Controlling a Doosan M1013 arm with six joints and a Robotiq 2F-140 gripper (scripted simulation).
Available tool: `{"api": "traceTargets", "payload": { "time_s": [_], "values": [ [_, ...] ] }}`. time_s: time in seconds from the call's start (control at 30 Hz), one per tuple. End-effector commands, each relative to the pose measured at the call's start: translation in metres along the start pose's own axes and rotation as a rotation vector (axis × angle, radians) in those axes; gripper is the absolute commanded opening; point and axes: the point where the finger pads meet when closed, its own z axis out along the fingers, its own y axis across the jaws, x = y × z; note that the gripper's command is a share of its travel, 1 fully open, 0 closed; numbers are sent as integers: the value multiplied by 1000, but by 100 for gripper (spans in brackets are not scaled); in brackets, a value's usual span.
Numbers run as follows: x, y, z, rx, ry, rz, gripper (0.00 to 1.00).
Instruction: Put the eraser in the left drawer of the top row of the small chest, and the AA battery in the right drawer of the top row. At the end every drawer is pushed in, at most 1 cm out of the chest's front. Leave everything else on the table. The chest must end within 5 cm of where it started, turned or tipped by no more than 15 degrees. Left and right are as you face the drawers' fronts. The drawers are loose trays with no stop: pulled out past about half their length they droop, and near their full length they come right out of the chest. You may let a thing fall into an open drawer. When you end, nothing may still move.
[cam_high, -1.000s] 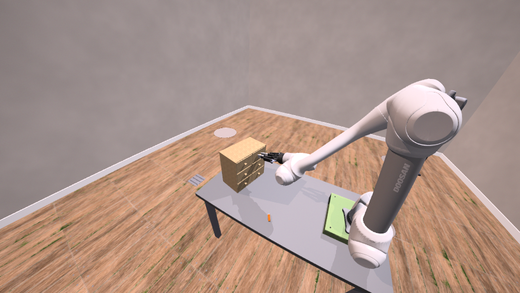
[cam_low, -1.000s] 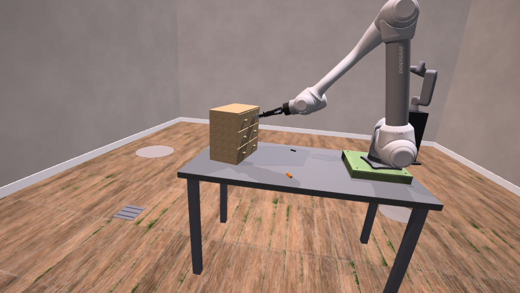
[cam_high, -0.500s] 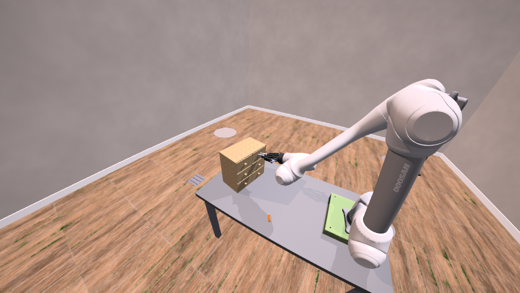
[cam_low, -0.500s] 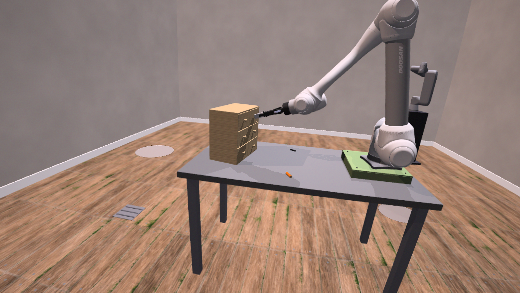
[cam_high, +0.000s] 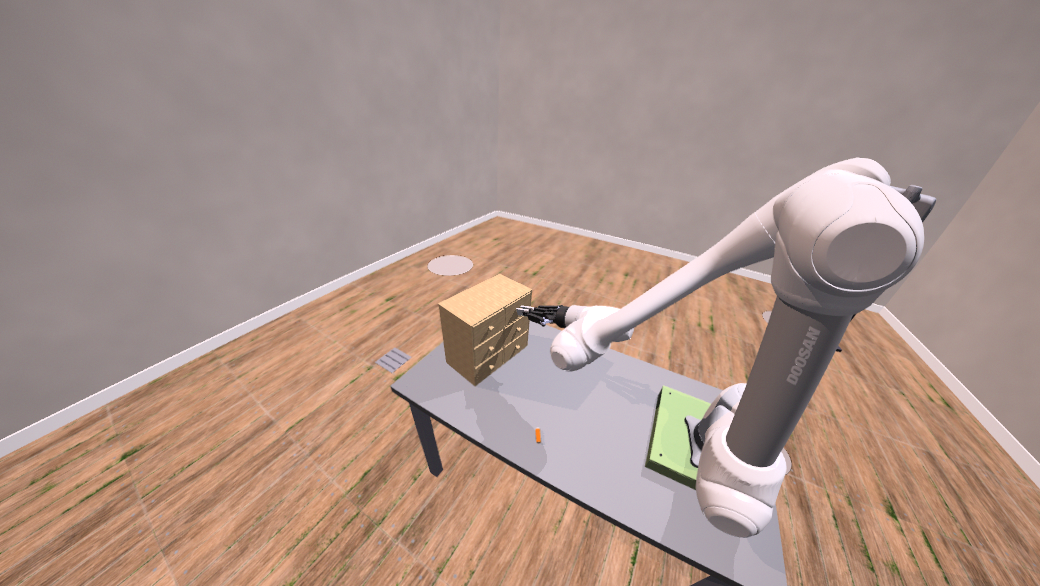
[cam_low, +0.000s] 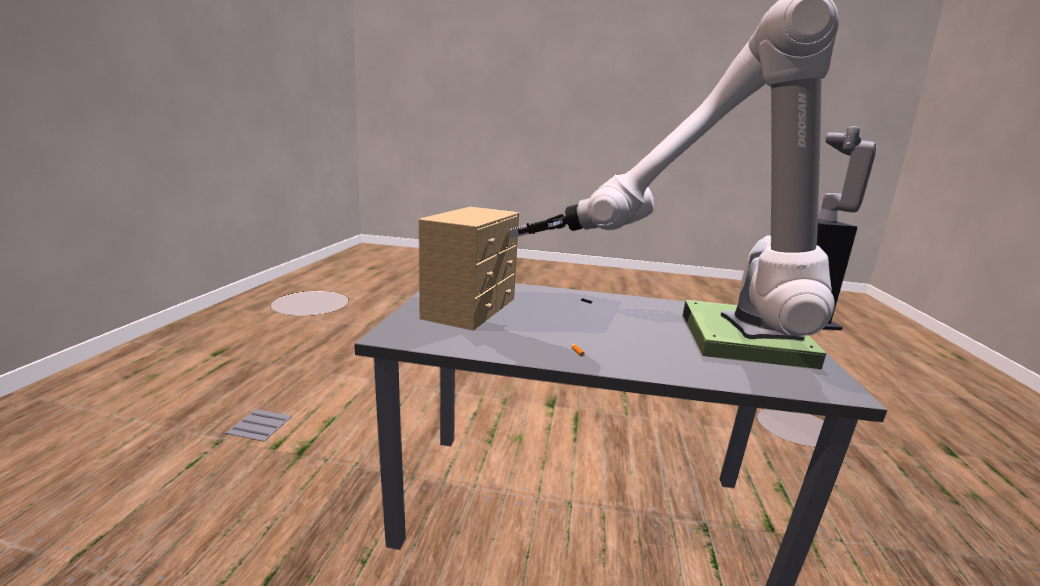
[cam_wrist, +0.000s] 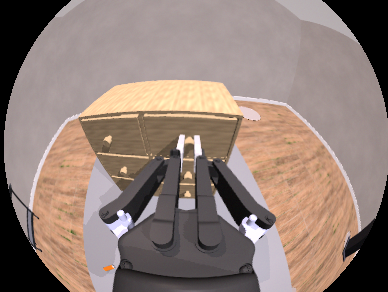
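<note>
The wooden chest (cam_high: 458, 338) (cam_low: 446, 269) (cam_wrist: 170, 97) stands upright at the far end of the table; its drawers look pushed in. My gripper (cam_high: 520, 310) (cam_low: 513, 232) (cam_wrist: 189, 143) reaches level to the top row's right drawer (cam_wrist: 216, 131), its fingers close on both sides of that drawer's knob (cam_wrist: 189, 140). The top row's left drawer (cam_wrist: 122, 131) is untouched. A small orange piece (cam_high: 537, 435) (cam_low: 577, 350) (cam_wrist: 108, 268) lies on the table, and a small black piece (cam_low: 586, 300) lies farther back. I cannot tell surely which is the eraser and which the battery.
The grey table (cam_high: 582, 444) (cam_low: 502, 349) carries the arm's green base plate (cam_high: 673, 436) (cam_low: 756, 349) at the end opposite the chest. Lower-row knobs (cam_wrist: 188, 175) stick out just below my fingers. The forearm hangs over the table between base and chest.
</note>
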Motion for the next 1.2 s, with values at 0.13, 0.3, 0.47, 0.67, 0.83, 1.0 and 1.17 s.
{"api": "traceTargets", "payload": {
  "time_s": [0.13, 0.3, 0.47, 0.67, 0.83, 1.0, 1.17],
  "values": [
    [0, 0, 0, 0, 0, 0, 8],
    [0, 0, 0, 0, 0, 0, 8],
    [-1, 0, -2, 0, 0, 0, 8],
    [-2, 0, -5, 0, 0, 0, 8],
    [-3, 0, -7, 0, 0, 0, 8],
    [-4, 0, -12, 0, 0, 0, 8],
    [-6, 0, -17, 0, 0, 0, 8]
  ]
}}
